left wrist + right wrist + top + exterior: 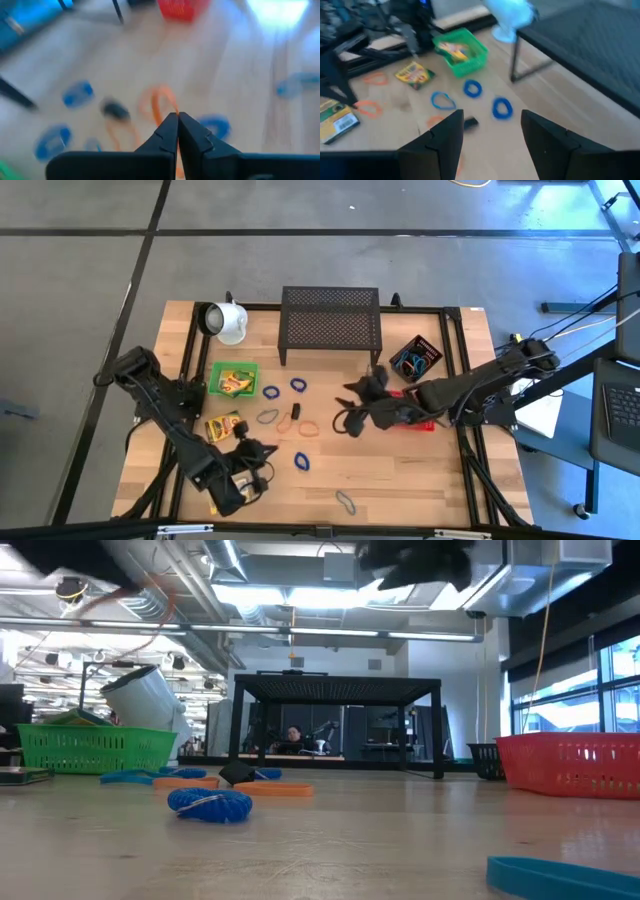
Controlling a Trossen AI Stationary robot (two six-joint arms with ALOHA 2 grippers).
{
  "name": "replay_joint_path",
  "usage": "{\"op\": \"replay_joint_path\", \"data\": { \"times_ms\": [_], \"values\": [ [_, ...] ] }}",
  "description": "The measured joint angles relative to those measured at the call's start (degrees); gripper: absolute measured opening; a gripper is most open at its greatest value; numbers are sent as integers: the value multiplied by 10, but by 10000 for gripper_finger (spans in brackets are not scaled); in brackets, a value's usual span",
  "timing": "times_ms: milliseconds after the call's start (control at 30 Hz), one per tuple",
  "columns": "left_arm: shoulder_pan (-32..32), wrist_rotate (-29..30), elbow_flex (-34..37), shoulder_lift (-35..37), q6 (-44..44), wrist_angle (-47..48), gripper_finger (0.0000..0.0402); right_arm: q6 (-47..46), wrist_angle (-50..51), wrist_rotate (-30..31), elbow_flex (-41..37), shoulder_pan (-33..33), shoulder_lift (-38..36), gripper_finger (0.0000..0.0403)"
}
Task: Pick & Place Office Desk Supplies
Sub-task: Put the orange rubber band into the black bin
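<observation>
Loose rubber bands lie flat on the wooden table: blue ones [271, 392] [298, 384] [302, 461], two grey ones [267, 417] and two orange ones [308, 428]. A small black clip [296, 411] lies among them. A crayon box [222, 426] lies flat near a green basket [233, 378] that holds more crayons. My left gripper [268, 450] is shut at the near left, above the table. In its wrist view an orange band [160, 100] shows held in its tips [177, 116]. My right gripper [345, 408] is open and empty [492, 120], raised over the table's middle, right of the bands.
A black mesh rack [330, 325] stands at the far middle, with a white mug [228, 320] on its side to its left. A black bin of bands [416, 358] and a red basket [425, 423] sit at the right. A greyish band [346, 501] lies near the front edge.
</observation>
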State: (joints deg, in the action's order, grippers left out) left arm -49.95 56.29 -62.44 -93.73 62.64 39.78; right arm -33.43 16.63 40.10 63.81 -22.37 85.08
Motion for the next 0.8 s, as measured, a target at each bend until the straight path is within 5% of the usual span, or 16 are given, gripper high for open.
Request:
{"op": "replay_joint_path", "data": {
  "times_ms": [200,433,800],
  "values": [
    [25,58,-34,1,-140,-46,3,177,-164,-47,-3,0,79,201],
    [60,52,-50,2,-283,-149,2,465,-343,-208,-4,2,153,201],
    [103,-11,-50,2,-439,-284,4,534,-383,-233,-4,1,168,201]
  ]
}}
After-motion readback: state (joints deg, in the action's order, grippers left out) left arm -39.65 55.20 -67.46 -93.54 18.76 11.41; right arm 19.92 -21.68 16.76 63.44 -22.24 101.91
